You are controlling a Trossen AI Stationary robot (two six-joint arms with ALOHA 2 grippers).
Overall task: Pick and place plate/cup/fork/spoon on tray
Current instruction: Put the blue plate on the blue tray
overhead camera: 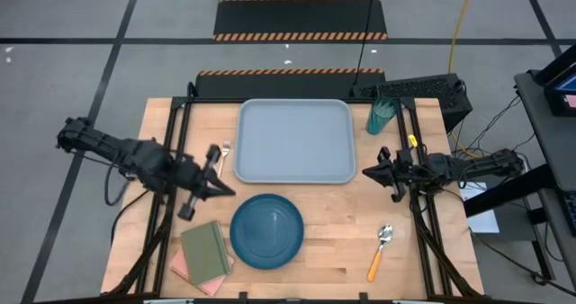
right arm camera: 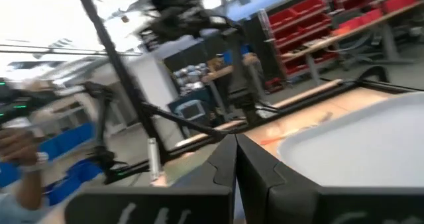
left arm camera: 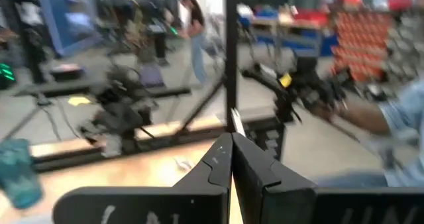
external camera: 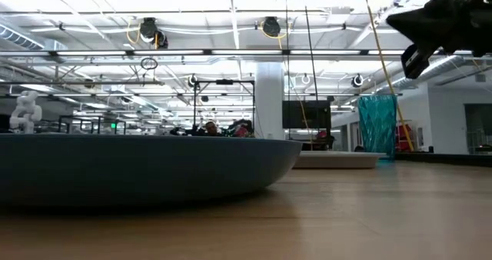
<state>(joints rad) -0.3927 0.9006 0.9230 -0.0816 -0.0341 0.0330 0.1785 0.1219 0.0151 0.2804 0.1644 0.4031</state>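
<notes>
grey-blue and bare, the tray (overhead camera: 293, 140) sits in the middle of the table's far half with nothing on it, so as i read it none of my four jobs is done yet. the plate (overhead camera: 266, 231) lies on the wood just in front of the tray, nearer the front edge, and beside it on my left side is a green notebook (overhead camera: 205, 248) that is no part of this. the cup (overhead camera: 381, 116) stands upright off the tray's far right corner, close to it but outside the rim. the fork (overhead camera: 224, 148) lies on the table just beside the tray's left edge, and the spoon (overhead camera: 381, 250) lies well apart from the tray, near the front on my right side, its round end pointing toward the tray. my left pincer (overhead camera: 221, 190) hangs above the table between the fork and the plate, clenched with its fingers pressed together and nothing between them. my right pincer (overhead camera: 367, 171) hangs off the tray's right edge, between the cup and the spoon, also clenched on nothing. so all of it is left: plate, cup, fork and spoon each still need lifting and setting inside the rim. i would guess the plate or the fork falls to my left side and the cup and spoon to my right.
</notes>
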